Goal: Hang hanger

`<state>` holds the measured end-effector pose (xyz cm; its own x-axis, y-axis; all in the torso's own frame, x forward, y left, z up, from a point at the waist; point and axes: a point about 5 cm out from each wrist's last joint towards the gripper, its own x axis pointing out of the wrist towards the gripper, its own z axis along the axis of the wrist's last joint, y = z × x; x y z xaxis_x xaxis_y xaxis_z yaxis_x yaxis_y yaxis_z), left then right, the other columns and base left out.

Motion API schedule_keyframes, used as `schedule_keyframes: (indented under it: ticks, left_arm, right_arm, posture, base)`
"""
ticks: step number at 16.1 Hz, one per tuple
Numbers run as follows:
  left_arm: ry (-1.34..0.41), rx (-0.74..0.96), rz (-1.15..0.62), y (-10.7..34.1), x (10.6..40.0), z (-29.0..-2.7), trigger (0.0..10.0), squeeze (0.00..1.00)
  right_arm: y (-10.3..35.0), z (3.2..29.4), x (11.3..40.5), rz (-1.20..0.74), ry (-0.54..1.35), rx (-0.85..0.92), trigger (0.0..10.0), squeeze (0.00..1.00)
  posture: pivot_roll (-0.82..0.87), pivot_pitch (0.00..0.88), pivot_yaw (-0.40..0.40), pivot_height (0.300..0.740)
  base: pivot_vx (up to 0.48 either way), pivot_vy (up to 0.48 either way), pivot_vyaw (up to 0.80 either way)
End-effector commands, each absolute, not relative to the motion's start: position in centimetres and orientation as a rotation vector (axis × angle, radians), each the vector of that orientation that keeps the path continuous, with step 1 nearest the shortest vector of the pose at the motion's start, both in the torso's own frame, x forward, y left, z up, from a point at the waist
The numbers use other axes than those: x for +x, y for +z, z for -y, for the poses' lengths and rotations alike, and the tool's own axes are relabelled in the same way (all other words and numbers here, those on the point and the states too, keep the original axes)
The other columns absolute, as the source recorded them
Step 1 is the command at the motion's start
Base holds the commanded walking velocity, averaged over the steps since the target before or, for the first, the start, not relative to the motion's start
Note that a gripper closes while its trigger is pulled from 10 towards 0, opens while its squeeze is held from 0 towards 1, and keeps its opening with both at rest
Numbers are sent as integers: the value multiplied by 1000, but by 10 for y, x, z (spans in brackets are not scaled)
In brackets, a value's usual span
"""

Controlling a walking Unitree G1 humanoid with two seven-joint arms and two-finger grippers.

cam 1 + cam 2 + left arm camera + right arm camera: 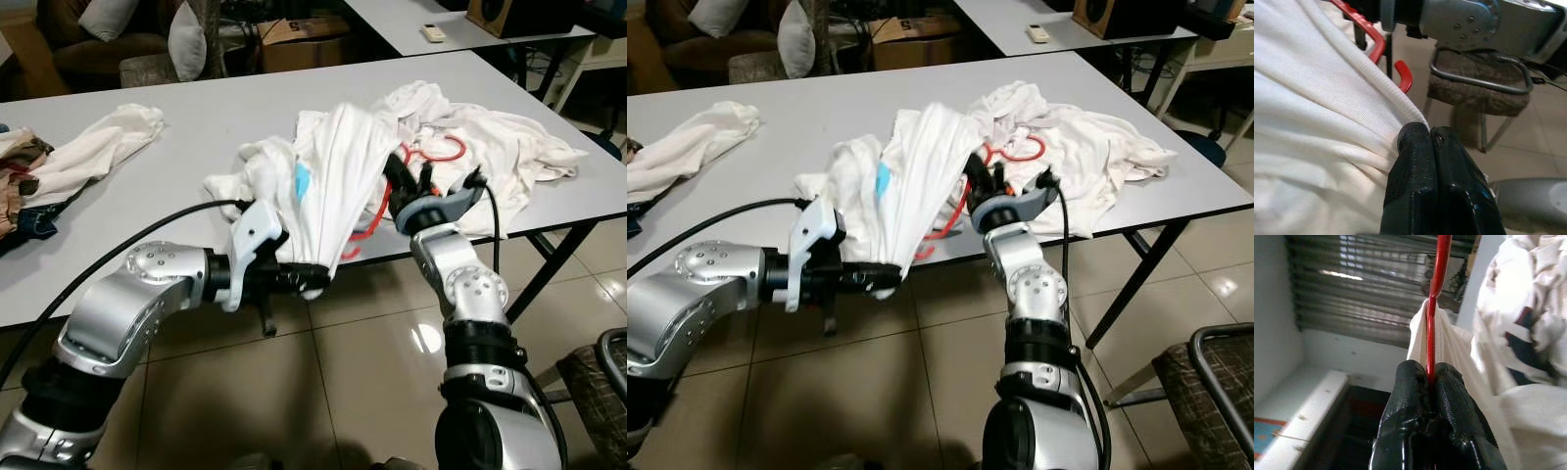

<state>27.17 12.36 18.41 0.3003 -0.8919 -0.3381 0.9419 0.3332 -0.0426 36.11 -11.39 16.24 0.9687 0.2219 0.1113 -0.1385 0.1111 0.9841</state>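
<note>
A white shirt is pulled up off the white table into a tent shape, with a red hanger partly inside it. The hanger's hook is in the air above crumpled white clothes behind. My left gripper is shut on the shirt's hem at the table's front edge; the ribbed hem runs into its fingertips. My right gripper is shut on the red hanger bar, just right of the shirt.
A pile of white garments lies at the table's right. More clothes lie at the left edge. A chair stands on the tiled floor at the lower right. A second table and a cardboard box stand behind.
</note>
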Motion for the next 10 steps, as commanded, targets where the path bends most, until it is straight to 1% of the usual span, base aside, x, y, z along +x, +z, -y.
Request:
schedule_keyframes:
  ticks: [1, 2, 6, 7, 8, 10]
  left_arm:
    - [-1153, 193, -357, 179, 278, -129, 0, 0]
    - [-1121, 199, -355, 178, 281, -131, 0, 0]
    - [-1222, 38, -261, 198, 276, -121, 0, 0]
    - [-1286, -50, -223, 208, 272, -114, 0, 0]
    - [-1395, -202, -180, 222, 265, -102, 0, 0]
    - [-1452, -289, -167, 230, 262, -96, 0, 0]
  right_arm:
    - [194, 82, 367, -11, 357, 1601, 10000, 0]
    - [196, 82, 367, -8, 367, 1624, 10000, 0]
    - [193, 82, 370, -9, 338, 1520, 10000, 0]
    - [193, 82, 372, -9, 321, 1508, 10000, 0]
    - [195, 81, 377, -5, 301, 1514, 10000, 0]
    - [199, 80, 380, 0, 289, 1534, 10000, 0]
  posture:
    - [-22, 0, 68, 740]
    - [-22, 0, 68, 740]
    - [-20, 0, 69, 740]
    - [-17, 0, 68, 740]
    - [-17, 0, 67, 740]
    - [-16, 0, 69, 740]
  base:
    - [0, 0, 0]
    - [0, 0, 0]
    - [0, 0, 0]
    - [0, 0, 0]
    - [0, 0, 0]
    - [0, 0, 0]
